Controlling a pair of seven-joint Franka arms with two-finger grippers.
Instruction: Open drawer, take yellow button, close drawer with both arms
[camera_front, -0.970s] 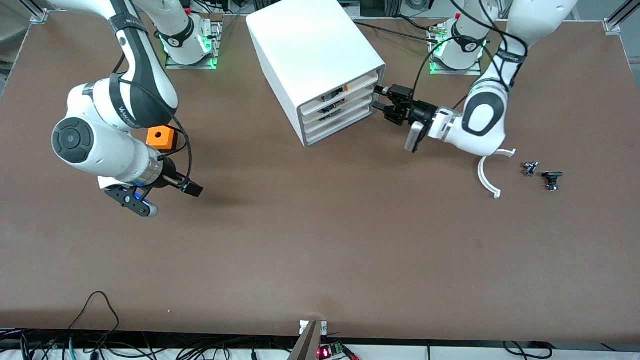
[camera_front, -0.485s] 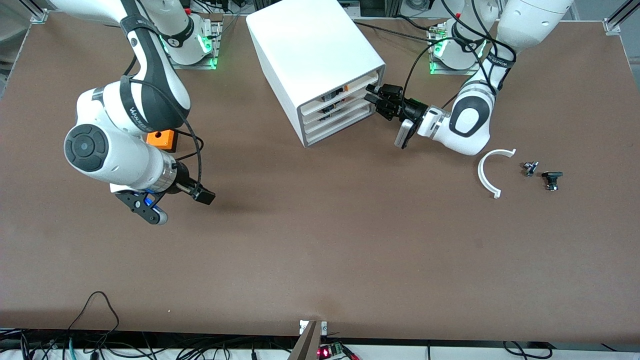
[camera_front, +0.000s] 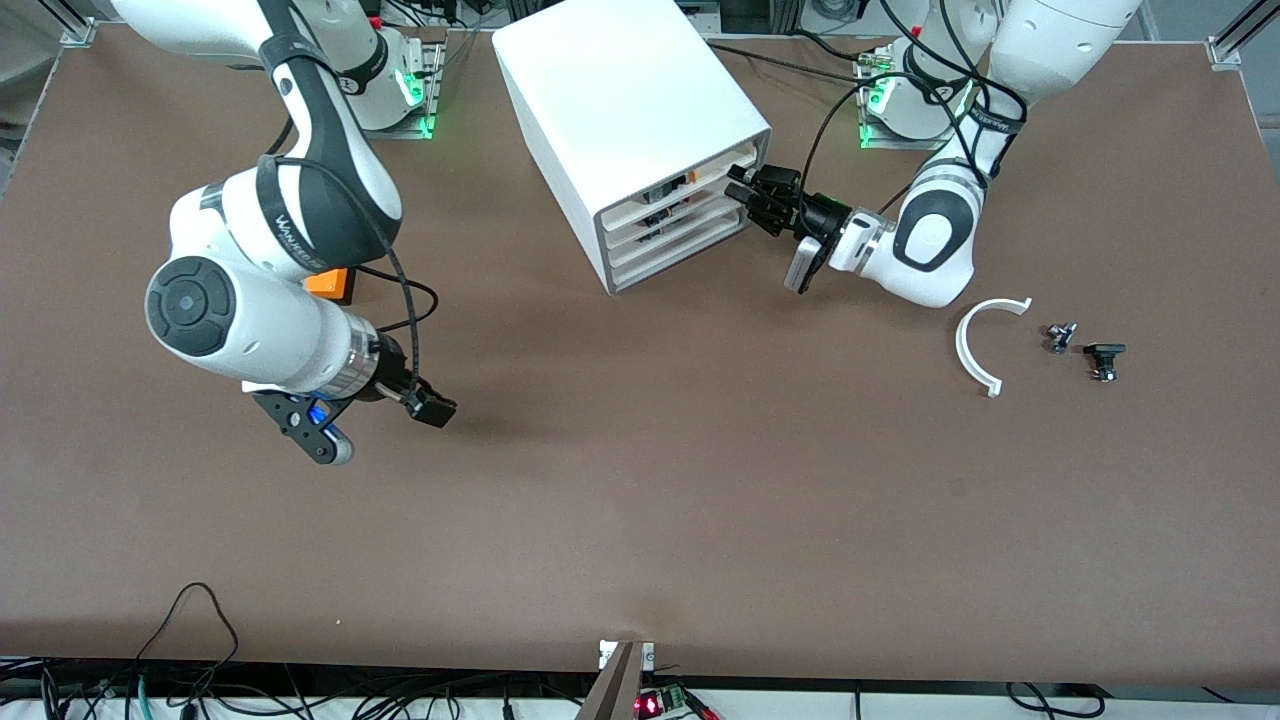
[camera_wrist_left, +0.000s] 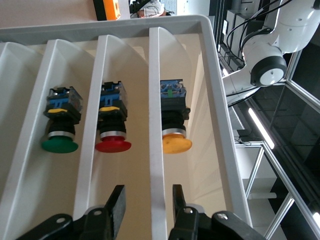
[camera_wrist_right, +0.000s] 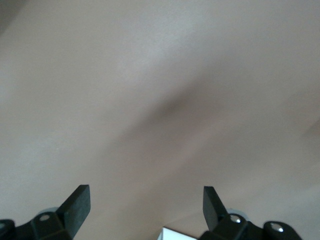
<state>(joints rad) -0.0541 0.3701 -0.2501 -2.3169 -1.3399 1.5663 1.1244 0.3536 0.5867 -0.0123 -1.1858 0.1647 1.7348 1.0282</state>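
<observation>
The left arm reaches level to the big white box cabinet (camera_front: 640, 130); the left gripper (camera_front: 745, 195), its jaws narrowed, straddles the front rim of the uppermost white tray drawer (camera_wrist_left: 220, 100). Inside, the small round orange-capped button (camera_wrist_left: 175, 135) lies in its end compartment. The right gripper (camera_front: 380, 425) moves, jaws wide, over the matte brown table (camera_front: 700, 480).
</observation>
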